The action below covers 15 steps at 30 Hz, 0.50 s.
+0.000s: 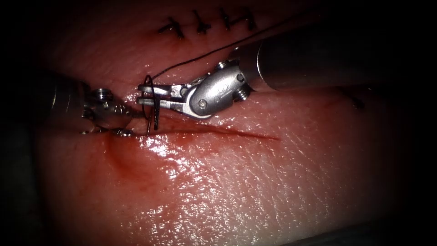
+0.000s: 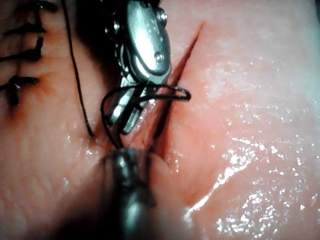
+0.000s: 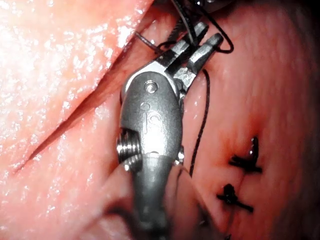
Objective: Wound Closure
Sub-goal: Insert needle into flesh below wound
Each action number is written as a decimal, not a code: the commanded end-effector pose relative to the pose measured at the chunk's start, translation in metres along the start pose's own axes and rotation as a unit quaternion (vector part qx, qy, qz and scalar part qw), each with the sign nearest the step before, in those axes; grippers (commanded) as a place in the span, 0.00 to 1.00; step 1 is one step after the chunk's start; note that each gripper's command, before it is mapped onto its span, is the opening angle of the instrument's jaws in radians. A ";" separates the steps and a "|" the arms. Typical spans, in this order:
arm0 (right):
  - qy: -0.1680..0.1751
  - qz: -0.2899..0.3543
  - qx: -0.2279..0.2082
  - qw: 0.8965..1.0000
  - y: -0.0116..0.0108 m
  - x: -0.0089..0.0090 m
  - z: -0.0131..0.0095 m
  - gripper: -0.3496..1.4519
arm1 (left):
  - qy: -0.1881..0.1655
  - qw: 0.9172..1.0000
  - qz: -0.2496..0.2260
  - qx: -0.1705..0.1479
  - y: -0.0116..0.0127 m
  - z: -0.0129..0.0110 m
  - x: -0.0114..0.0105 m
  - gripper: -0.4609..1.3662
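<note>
the right tool (image 1: 144, 92) reaches in from the right, shaft nearly level, wrist bent so its jaws point left just above the cut (image 1: 218, 132). the jaws stand a little apart with loops of thread (image 1: 152, 98) wound round them; from there the thread (image 2: 75, 75) trails up and right along the shaft. the left tool (image 1: 129, 111) lies low at the cut's left end, tip against the tissue (image 1: 236, 182); i cannot tell how it grips. a thin dark curved piece by the loops may be the needle, i can't be sure. finished stitches (image 1: 200, 25) sit well above
</note>
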 end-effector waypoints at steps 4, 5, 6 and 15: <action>-0.002 0.002 -0.002 1.000 0.0001 0.0000 0.0001 0.00 | -0.002 1.000 0.000 0.008 0.0007 -0.0015 0.0003 0.50; -0.002 0.002 -0.002 1.000 0.0001 0.0000 0.0001 0.00 | 0.002 1.000 0.003 0.012 0.0008 -0.0021 0.0004 0.47; -0.002 0.002 -0.002 1.000 0.0001 0.0000 0.0001 0.00 | 0.005 1.000 0.003 0.016 0.0010 -0.0025 0.0005 0.45; -0.006 0.006 -0.002 1.000 0.0004 0.0000 0.0000 0.00 | 0.013 0.999 0.013 0.027 0.0027 -0.0050 0.0007 0.40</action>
